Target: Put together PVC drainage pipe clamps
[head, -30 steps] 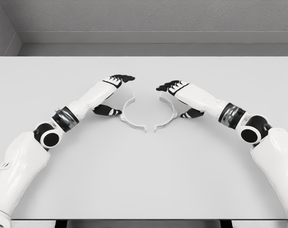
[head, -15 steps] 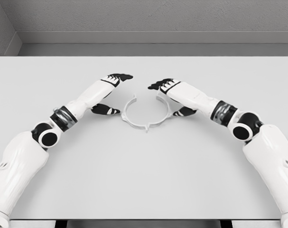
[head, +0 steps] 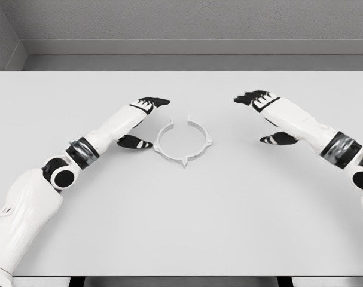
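Lying joined: clamp ring (head: 183, 141) on table (head: 181, 227)

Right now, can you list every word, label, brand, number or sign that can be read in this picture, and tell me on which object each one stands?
None: no readable text shows anywhere in the head view.
The white clamp ring, the table, the left hand, the right hand and both arms carry no letters, numbers or logos.

Both arms low and outstretched, left hand (head: 142, 119) and right hand (head: 266, 116) spread, empty.
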Available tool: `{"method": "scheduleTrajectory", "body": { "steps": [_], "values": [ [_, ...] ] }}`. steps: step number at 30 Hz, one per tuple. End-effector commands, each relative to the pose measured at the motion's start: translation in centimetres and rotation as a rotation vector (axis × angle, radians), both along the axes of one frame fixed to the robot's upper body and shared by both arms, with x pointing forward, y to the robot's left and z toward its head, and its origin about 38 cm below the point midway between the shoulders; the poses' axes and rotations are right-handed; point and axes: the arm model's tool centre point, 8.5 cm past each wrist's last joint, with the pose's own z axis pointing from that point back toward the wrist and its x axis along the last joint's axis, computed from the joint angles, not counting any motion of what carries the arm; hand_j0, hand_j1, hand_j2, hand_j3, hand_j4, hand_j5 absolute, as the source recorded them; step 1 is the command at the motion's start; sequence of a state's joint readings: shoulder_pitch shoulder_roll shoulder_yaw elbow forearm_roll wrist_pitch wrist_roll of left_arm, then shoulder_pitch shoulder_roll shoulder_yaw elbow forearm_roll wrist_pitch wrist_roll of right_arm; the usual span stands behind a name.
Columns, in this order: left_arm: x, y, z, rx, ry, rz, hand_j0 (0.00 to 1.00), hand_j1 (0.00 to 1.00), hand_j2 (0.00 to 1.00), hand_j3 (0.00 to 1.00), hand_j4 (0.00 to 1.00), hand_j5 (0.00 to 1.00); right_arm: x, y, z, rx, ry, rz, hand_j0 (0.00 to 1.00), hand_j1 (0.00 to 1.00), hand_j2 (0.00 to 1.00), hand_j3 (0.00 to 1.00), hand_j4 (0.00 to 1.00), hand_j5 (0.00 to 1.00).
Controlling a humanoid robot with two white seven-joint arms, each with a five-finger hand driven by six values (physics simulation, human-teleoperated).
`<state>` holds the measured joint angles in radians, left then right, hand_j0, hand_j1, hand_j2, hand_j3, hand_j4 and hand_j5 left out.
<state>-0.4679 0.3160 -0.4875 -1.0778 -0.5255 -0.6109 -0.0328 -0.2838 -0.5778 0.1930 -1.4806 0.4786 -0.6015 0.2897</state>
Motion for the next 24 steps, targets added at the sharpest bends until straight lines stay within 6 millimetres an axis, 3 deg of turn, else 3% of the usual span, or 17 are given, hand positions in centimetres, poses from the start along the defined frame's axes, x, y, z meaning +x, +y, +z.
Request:
{"method": "scheduleTrajectory", "body": {
  "steps": [1,2,5,10,24],
  "values": [
    [0.0,-0.1,0.0,-0.007,0.001,0.000,1.00,1.00,1.00,1.00,1.00,1.00,-1.4,-3.1,7.2,0.034,-0.140,0.013,1.00,1.00,1.00,1.00,1.00,1.00],
    [0.0,-0.1,0.0,-0.006,0.001,-0.001,1.00,1.00,1.00,1.00,1.00,1.00,-2.1,-3.5,6.0,0.033,-0.104,0.007,1.00,1.00,1.00,1.00,1.00,1.00],
    [-0.1,-0.3,0.0,-0.005,0.000,-0.009,1.00,1.00,1.00,1.00,1.00,1.00,-2.9,-5.4,5.3,0.037,-0.088,-0.048,1.00,1.00,1.00,1.00,1.00,1.00],
    [-0.2,-0.5,0.1,-0.008,-0.002,-0.012,1.00,1.00,1.00,1.00,1.00,1.00,-2.7,-5.0,4.6,-0.048,-0.004,-0.012,1.00,1.00,1.00,1.00,1.00,1.00],
    [-0.9,-0.6,0.4,-0.021,-0.015,-0.027,1.00,1.00,1.00,1.00,1.00,1.00,-2.7,-4.8,4.5,-0.048,-0.002,-0.008,1.00,1.00,1.00,1.00,1.00,1.00]
  ]
}}
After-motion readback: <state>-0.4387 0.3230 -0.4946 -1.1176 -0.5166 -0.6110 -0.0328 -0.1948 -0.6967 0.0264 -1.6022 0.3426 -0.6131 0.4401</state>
